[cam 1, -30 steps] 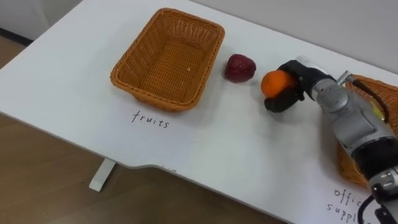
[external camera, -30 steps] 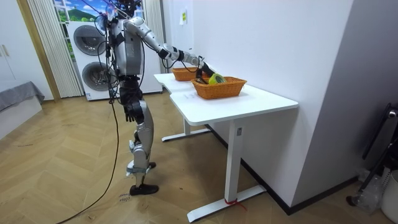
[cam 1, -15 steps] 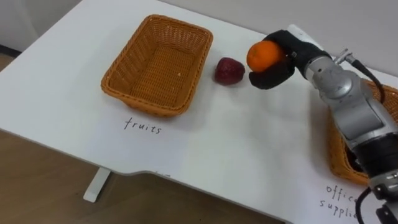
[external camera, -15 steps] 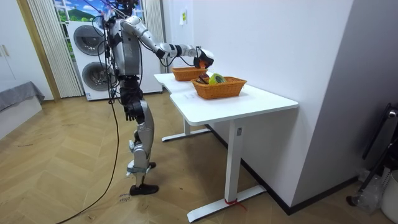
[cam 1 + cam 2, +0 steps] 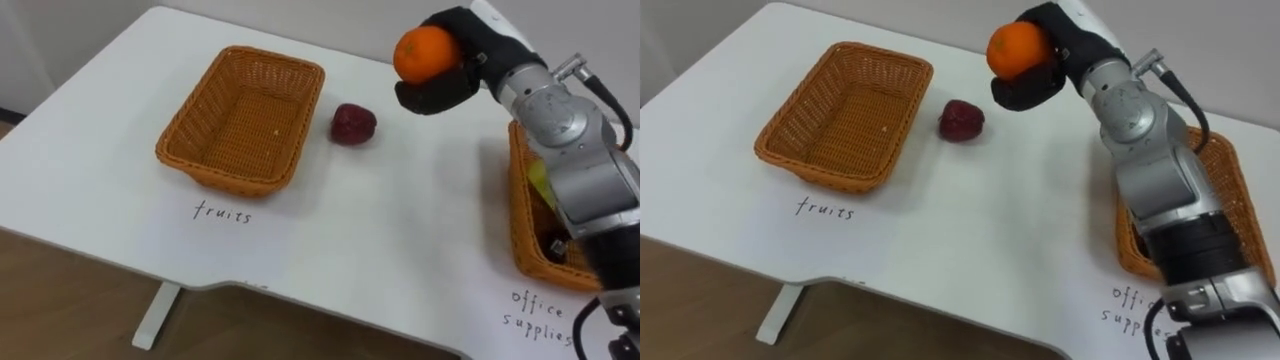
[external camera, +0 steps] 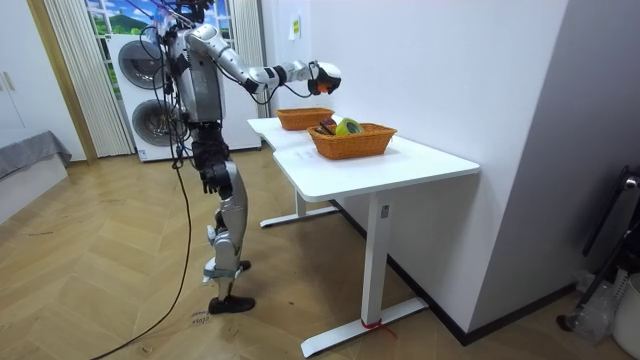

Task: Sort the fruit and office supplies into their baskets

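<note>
Head stereo pair looking steeply down, close in, at white rectangular tabletop (image 5: 330, 230); both eyes sharing orange-brown woven wicker basket (image 5: 222, 172) and dark red fruit (image 5: 353, 124), right eye sitting slightly rightward. Room camera standing well off, facing table end-on, taking in whole robot and same basket.

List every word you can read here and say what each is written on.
"fruits": handwritten on white paper on the table, in front of the left basket.
"office supplies": handwritten on white paper on the table, in front of the right basket.
Wall notice: too small to read.
</note>
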### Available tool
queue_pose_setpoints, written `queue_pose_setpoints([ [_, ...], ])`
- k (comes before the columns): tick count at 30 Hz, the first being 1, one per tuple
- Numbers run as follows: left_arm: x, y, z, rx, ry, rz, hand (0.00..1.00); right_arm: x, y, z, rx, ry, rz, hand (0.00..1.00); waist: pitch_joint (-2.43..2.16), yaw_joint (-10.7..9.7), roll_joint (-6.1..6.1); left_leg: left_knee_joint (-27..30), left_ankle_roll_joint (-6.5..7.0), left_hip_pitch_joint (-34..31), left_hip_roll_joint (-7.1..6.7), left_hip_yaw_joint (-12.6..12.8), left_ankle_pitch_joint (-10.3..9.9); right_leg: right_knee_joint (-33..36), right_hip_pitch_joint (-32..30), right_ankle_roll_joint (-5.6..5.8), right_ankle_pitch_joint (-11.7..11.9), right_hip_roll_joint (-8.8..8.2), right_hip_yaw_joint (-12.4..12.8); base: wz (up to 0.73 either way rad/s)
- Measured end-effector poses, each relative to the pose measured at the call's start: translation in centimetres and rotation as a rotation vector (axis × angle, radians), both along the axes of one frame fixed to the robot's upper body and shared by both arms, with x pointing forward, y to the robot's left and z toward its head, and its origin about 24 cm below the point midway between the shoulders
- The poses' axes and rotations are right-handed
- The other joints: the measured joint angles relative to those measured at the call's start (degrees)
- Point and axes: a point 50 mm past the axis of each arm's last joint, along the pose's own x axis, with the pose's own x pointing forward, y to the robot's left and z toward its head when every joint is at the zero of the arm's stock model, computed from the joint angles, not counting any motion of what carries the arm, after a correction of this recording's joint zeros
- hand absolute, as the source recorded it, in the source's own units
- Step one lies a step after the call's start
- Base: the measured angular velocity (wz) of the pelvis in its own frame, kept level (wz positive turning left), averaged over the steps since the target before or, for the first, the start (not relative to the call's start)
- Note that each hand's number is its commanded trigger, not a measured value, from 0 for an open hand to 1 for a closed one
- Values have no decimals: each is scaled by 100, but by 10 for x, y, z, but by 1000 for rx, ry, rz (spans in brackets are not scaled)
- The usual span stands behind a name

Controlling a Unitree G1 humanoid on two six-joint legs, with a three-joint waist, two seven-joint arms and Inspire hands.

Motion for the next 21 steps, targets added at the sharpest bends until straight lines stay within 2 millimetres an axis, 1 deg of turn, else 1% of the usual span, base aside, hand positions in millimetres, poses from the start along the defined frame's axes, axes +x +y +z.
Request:
queue_pose_setpoints([
  [5, -3, 1, 0, 5, 8, 0, 0, -4, 9, 9, -6, -12, 57, 100, -3, 34, -34, -19, 1, 30, -3, -4, 12, -5, 21, 2, -1, -5, -7, 0],
  [8, 3, 2, 1, 9, -13, -3, 0, -7, 14, 16, -17, -41, 84, 100, 0, 70, -92, -50, -3, 23, -10, -5, 27, -61, 24, 2, -1, -3, -4, 0],
  [12, 8, 2, 2, 11, -32, -8, 0, -11, 20, 23, -30, -76, 107, 100, 0, 138, -114, -71, 0, 23, -19, -8, 34, -68, 23, 9, -6, -13, -12, 1],
  [16, 11, 2, 3, 10, -46, -14, 0, -12, 21, 25, -29, -85, 113, 100, 0, 169, -121, -68, 10, -41, -66, -163, 41, -69, 37, 35, -22, -36, -135, 18],
  [21, 11, 2, 3, -10, -54, -20, 0, -13, 24, 24, -43, -77, 112, 100, 15, 302, -134, -72, 11, -4, -92, -283, 40, -62, 109, 63, -41, -51, -279, 15],
])
